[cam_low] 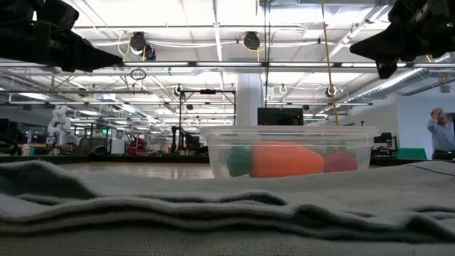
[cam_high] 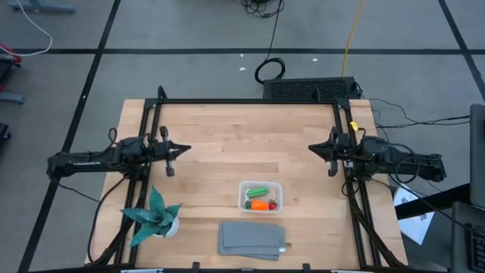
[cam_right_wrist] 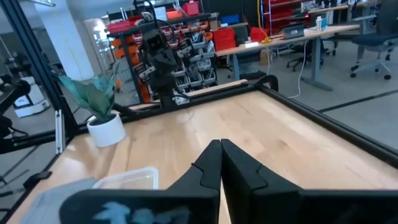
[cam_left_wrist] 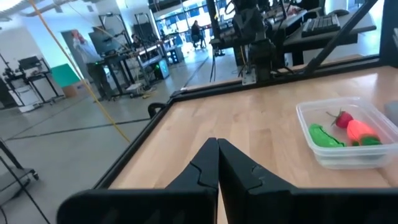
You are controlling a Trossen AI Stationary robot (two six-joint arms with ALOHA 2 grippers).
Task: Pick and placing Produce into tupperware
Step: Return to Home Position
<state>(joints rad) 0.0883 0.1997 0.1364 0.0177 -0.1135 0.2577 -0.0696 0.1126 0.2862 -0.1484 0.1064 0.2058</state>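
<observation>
Cloth (cam_high: 252, 239), grey, folded, nearest | tupperware (cam_high: 261, 183) just behind it, holding carrot (cam_high: 260, 205), pod (cam_high: 259, 191), berry (cam_high: 272, 205) | plant (cam_high: 155, 216) on the left arm's side | farther back I see left gripper (cam_high: 184, 149) and right gripper (cam_high: 312, 149) clenched empty, raised, well apart

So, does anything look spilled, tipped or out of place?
Nothing stands out. The tupperware sits upright with carrot, pod and berry inside; cloth folded, plant upright; left claw and right claw shut at the table's sides.

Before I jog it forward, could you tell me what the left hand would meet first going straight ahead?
Probably the right hand, which points back at the left hand; the tub sits off that line.
</observation>
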